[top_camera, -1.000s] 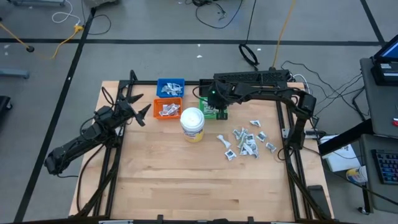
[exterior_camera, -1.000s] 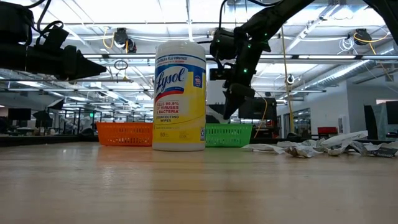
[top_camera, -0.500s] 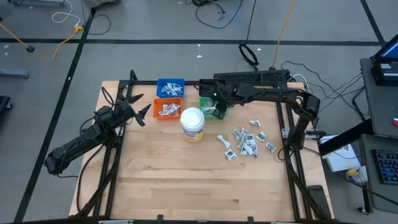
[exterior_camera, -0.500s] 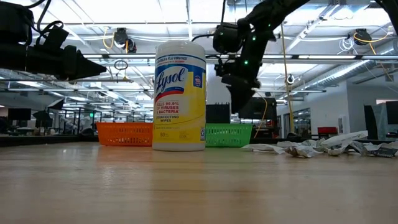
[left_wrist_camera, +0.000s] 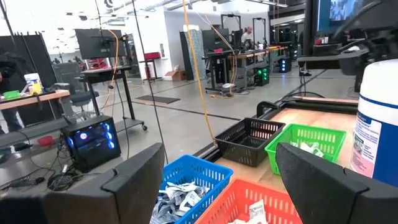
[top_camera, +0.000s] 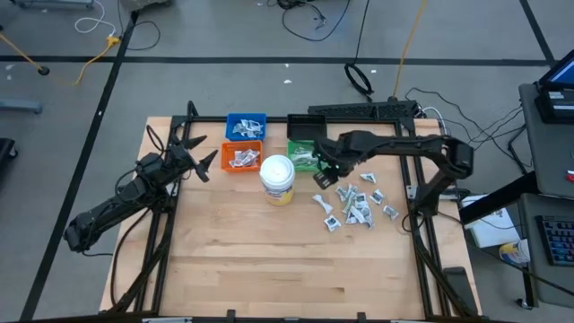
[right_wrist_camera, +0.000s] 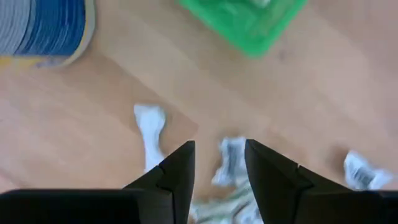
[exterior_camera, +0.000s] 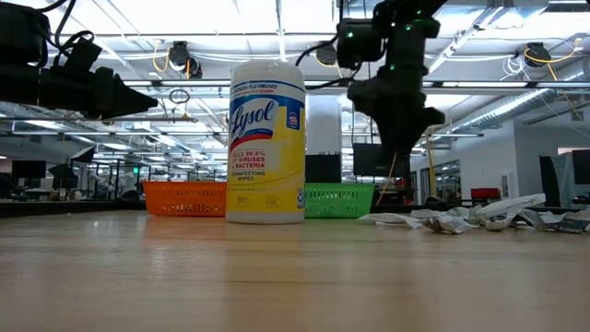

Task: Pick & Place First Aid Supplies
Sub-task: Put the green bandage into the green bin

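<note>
The first aid supplies (top_camera: 354,205) are several small white-and-grey packets lying loose on the wooden table right of centre, also seen as a low heap in the low view (exterior_camera: 461,219). My right gripper (top_camera: 328,172) hangs above the table between the green bin (top_camera: 303,157) and this pile. It points down and is open (right_wrist_camera: 219,163) with nothing between its fingers; one packet (right_wrist_camera: 229,160) lies on the table below the gap. My left gripper (top_camera: 208,161) waits open (left_wrist_camera: 221,152) at the table's left, beside the orange bin (top_camera: 240,158).
A white-lidded jar with a yellow label (top_camera: 278,178) stands upright near the table's middle, left of my right gripper. Blue (top_camera: 245,126), orange, green and black (left_wrist_camera: 249,140) bins sit in a cluster at the far edge; blue, orange and green hold packets. The near half of the table (top_camera: 269,260) is bare wood.
My right gripper has moved from above the green bin toward the table's right and near side, to the edge of the packet pile, rising slightly. It has rolled about its own axis on the way. The packets and the jar have kept still.
</note>
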You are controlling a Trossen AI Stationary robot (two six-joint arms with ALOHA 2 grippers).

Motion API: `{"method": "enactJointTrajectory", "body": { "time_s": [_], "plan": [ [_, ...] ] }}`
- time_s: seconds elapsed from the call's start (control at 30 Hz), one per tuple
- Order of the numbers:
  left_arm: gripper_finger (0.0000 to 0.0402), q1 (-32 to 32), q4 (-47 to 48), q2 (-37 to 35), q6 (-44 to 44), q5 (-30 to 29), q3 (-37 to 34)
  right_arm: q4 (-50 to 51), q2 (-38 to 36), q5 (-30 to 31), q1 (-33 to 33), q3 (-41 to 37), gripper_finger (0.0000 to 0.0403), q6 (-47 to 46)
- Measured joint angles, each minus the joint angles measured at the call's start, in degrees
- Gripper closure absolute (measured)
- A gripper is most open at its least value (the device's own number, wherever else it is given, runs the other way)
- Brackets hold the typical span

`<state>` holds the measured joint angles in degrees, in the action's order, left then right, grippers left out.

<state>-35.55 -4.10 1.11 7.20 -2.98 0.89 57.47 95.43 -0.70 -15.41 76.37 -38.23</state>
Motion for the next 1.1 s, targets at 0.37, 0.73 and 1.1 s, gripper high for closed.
{"method": "enactJointTrajectory", "body": {
  "time_s": [0.37, 0.73, 1.1],
  "plan": [
    [0.0091, 0.0, 0.0, 0.0, 0.0, 0.0, 0.0, -0.1, -7.3, -7.0, 8.4, -9.8, 0.0270, -13.9],
    [0.0092, 0.0, 0.0, 0.0, 0.0, 0.0, 0.0, 0.0, -11.6, -8.6, 16.2, -18.0, 0.0270, -22.3],
    [0.0091, 0.0, 0.0, 0.0, 0.0, 0.0, 0.0, -0.9, -12.2, -10.1, 19.4, -23.7, 0.0270, -24.6]
  ]
}}
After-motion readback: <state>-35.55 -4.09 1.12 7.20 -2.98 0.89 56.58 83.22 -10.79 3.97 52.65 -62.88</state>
